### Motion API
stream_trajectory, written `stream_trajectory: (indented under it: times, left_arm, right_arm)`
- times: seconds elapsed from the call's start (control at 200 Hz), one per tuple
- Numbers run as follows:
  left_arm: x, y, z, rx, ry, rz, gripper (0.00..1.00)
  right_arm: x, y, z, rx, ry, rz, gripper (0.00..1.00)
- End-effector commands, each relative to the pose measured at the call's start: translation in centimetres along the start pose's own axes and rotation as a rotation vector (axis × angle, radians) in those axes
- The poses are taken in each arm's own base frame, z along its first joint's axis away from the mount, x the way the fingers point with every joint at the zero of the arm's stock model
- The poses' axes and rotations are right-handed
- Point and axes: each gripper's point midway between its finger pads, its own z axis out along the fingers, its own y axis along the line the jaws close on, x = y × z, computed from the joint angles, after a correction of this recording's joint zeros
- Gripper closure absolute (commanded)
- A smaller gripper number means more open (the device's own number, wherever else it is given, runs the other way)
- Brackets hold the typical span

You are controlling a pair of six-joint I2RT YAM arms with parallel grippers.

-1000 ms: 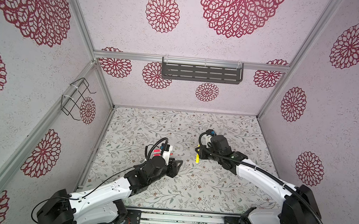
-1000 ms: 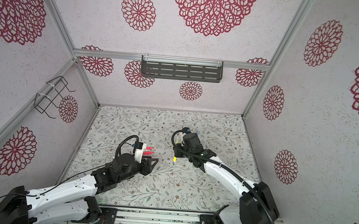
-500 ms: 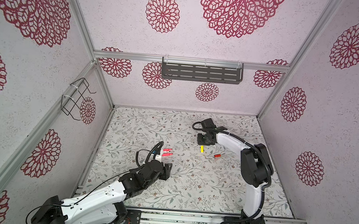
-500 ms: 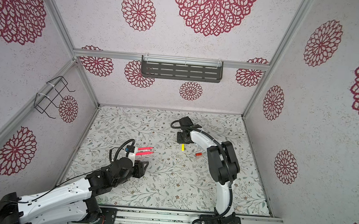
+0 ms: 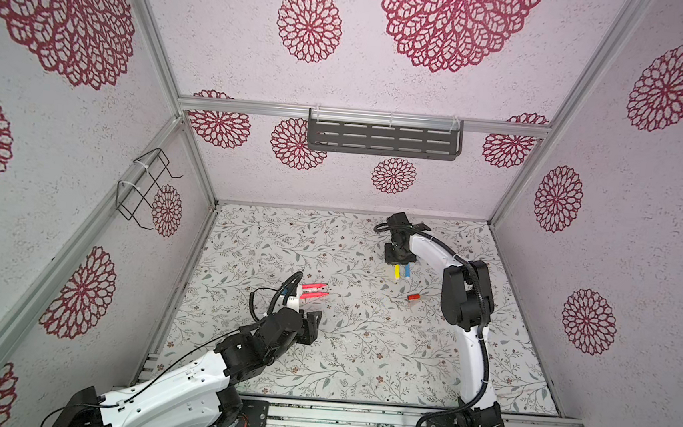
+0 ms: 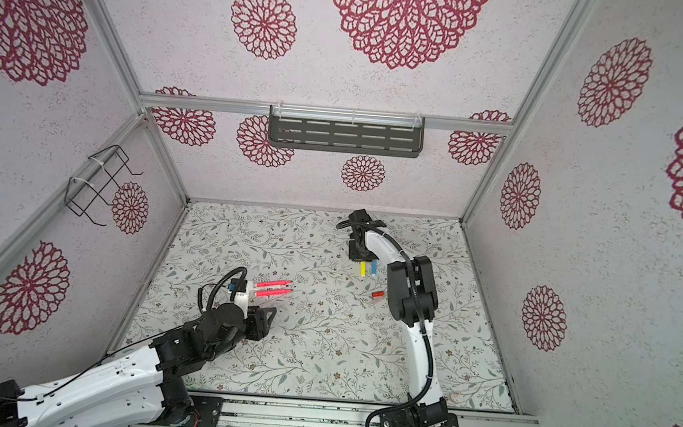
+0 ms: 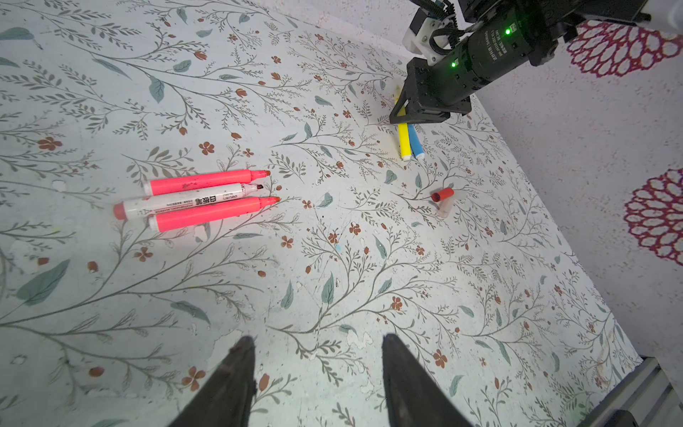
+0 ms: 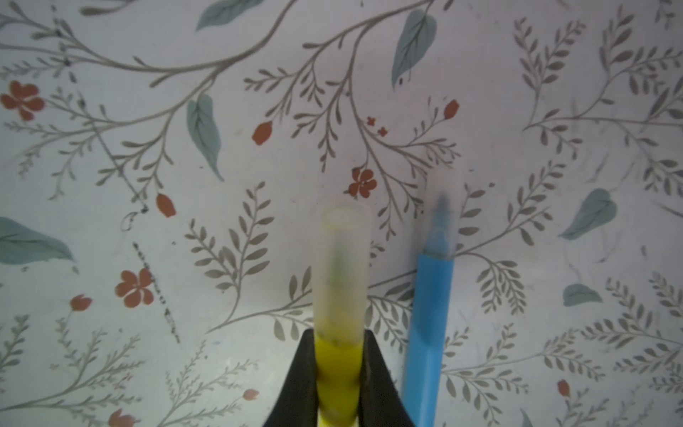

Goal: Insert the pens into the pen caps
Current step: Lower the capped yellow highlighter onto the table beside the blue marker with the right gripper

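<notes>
**A:** What differs from a second ago?

**B:** Nearest, at lower left of centre in both top views, the black two-fingered left gripper (image 5: 311, 324) (image 6: 263, 320) has drawn back toward the bottom edge. Two slim bright pink plastic pens (image 5: 314, 286) (image 6: 274, 283) were mostly hidden beneath it then. They now lie exposed just above it on the floral-print tabletop (image 5: 362, 349). The small red plastic cap (image 5: 413, 297) (image 6: 377, 294), right of centre, has stayed put. Farther back, the right arm (image 5: 432, 251), earlier bent out to the right, now reaches forward and down. The black right gripper (image 5: 397, 263) (image 6: 362, 260) has shifted toward the rear wall (image 5: 333, 189).

**A:** And the grippers themselves?

**B:** In the left wrist view, the left gripper (image 7: 318, 355) has its fingers (image 7: 240, 380) spread well apart with nothing between them. Beyond it the pink pens (image 7: 207, 181) lie uncapped, flanking a white-barrelled marker (image 7: 192, 201). A pale translucent cap (image 7: 443, 211) sits just beside the red cap (image 7: 442, 195). Farthest, the right gripper (image 7: 402, 120) (image 8: 338, 347) is clenched on a slim yellow plastic pen (image 5: 397, 272) (image 6: 363, 269) (image 7: 404, 142) (image 8: 338, 373). The pen's tip sits inside a frosted translucent cap (image 8: 342, 266). Whether the pen rests on the tabletop cannot be told. A slim blue plastic pen (image 5: 407, 271) (image 6: 374, 268) (image 7: 416, 142) (image 8: 428, 325) lies just beside it, parallel. Its tip is too blurred to say whether it is capped.
</notes>
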Motion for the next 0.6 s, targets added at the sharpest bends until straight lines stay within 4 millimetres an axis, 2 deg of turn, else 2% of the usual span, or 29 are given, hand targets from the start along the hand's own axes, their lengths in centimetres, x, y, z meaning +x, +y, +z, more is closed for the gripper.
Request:
stream_trajectory:
  times: [0.0,0.065,0.13,0.17,0.42,0.515,0.595]
  left_arm:
    - [-0.2,-0.2,-0.2,0.01,-0.01,-0.003,0.43]
    - [-0.4,-0.4,-0.2,0.016,-0.013,0.002,0.43]
    - [-0.4,-0.6,-0.2,0.02,-0.013,0.005,0.42]
    - [-0.5,-0.6,-0.2,0.022,-0.013,0.005,0.42]
    - [-0.7,-0.9,-0.3,0.04,-0.027,0.002,0.42]
    - [-0.8,-1.0,-0.3,0.045,-0.031,0.0,0.42]
    - [-0.8,-1.0,-0.4,0.046,-0.032,-0.001,0.42]
  right_arm:
    - [0.0,-1.9,-0.3,0.081,0.026,-0.031,0.85]
    - [0.0,-2.4,-0.2,0.1,0.034,-0.034,0.78]
    - [-0.2,-2.4,-0.7,0.104,0.022,-0.032,0.68]
    - [-0.5,-2.5,-1.2,0.105,0.004,-0.023,0.65]
    - [-1.7,-0.7,-6.0,0.084,-0.175,-0.047,0.63]
    - [-1.7,1.0,-6.9,0.006,-0.211,-0.065,0.63]
    - [-1.5,2.2,-6.8,-0.052,-0.204,-0.076,0.63]
